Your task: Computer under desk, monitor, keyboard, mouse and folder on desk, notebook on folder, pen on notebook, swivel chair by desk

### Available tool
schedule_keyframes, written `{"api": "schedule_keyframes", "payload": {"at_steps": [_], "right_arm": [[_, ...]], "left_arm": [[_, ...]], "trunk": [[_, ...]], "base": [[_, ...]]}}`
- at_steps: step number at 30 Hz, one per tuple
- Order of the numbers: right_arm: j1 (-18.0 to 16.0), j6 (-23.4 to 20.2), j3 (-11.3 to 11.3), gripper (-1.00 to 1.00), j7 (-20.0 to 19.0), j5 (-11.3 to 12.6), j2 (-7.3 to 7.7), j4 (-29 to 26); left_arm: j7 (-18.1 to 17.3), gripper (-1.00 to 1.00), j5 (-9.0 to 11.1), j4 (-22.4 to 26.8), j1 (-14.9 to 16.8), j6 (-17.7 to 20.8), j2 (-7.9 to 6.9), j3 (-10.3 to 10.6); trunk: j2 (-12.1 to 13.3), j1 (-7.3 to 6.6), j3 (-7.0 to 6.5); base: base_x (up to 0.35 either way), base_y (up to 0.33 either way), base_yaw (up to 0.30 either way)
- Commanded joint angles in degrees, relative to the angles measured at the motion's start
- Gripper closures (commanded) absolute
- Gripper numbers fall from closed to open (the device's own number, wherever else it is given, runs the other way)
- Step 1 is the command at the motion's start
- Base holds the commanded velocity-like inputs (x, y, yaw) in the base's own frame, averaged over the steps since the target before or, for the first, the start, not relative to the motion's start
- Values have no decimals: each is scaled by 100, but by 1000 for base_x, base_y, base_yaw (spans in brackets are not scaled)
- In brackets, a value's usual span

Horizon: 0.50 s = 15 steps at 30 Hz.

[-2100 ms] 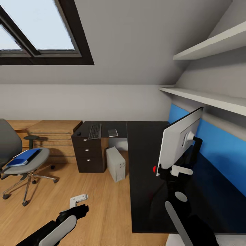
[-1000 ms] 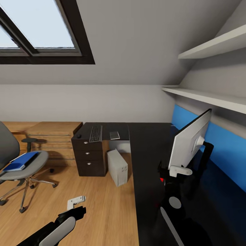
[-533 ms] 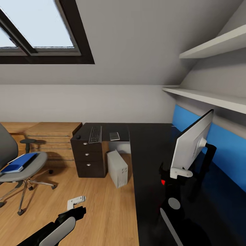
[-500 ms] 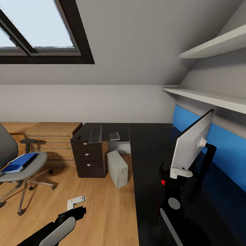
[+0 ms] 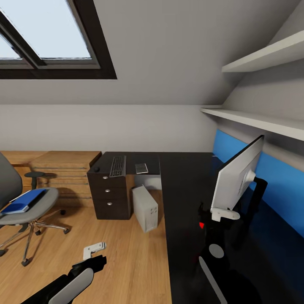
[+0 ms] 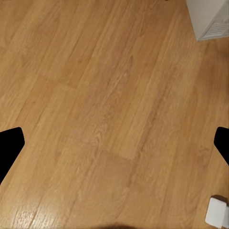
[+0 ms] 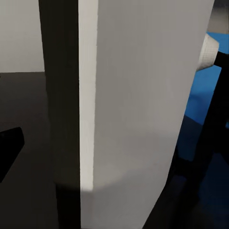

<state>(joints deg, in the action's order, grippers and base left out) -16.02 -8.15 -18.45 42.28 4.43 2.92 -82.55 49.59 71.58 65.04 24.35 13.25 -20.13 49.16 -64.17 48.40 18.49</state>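
A black L-shaped bench (image 5: 185, 177) was seen along the blue-panelled wall, with a drawer unit (image 5: 110, 196) under its far wing. The monitor (image 5: 236, 175) stood on the near wing, its white back turned toward the camera and its black stand behind it. The right pincer (image 5: 225, 214) was held at the monitor's lower edge; in the right wrist view the monitor's back (image 7: 143, 95) was seen close up, and whether the pincer was clamped on it could not be told. The keyboard (image 5: 118, 165) lay on the far wing, with the mouse (image 5: 96, 169) near its left and a small grey notebook (image 5: 141, 168) to its right. The white computer (image 5: 145, 207) stood on the wooden floor (image 5: 126, 253) just beside the drawer unit. The blue folder (image 5: 21, 201) rested on the seat of the swivel chair (image 5: 25, 211), well apart from the bench. The left pincer (image 5: 93, 249) was held over the floor, its fingers (image 6: 9, 148) spread apart.
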Motion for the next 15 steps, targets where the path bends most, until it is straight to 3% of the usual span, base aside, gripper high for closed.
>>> {"api": "schedule_keyframes", "payload": {"at_steps": [1, 8, 11, 15], "right_arm": [[-7, -40, -13, -100, 43, 28, 7, -10], [-7, -21, 7, -100, 300, 33, 7, -9], [-7, -12, 8, -100, 511, 40, 7, -7], [-7, -11, 9, -100, 537, 40, 7, -7]], "left_arm": [[33, -100, 13, 9, 9, 20, -4, 18], [33, -100, 1, 9, 9, 20, 56, 21], [33, -100, -138, 9, 9, 20, 104, 8], [33, -100, -172, 9, 9, 20, 108, 6]], "trunk": [[-5, 1, 8], [-5, 1, 8], [-5, 1, 8], [-5, 1, 8]], "base": [[0, 0, 0], [0, 0, 0], [0, -76, 0], [0, -58, 0]]}}
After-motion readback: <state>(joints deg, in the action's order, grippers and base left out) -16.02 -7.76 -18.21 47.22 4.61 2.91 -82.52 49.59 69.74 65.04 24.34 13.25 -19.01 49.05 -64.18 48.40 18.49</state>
